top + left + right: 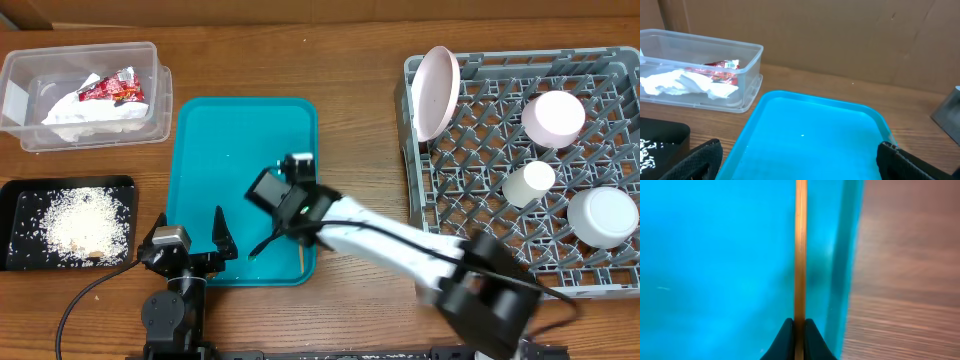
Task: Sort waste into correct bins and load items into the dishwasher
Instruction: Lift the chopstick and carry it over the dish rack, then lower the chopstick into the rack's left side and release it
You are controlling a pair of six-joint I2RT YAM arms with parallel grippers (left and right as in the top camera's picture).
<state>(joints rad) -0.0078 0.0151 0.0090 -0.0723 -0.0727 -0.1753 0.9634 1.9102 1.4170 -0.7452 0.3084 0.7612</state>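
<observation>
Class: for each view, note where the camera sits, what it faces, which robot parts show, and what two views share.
Overhead: above the table, looking straight down; teal tray, dish rack, both arms.
Left wrist: low at the tray's near edge, facing the clear tub; open left end effector at bottom corners.
Right wrist: close over the tray's right rim; right end effector shut on a wooden stick.
Shared: overhead and left wrist both show the tub's red wrapper.

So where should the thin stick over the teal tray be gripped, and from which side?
Across its thin shaft, from straight above: the stick seems to have lain flat on the tray, close beside the raised rim, so a side approach was probably blocked. The right gripper is shut on it that way.
</observation>
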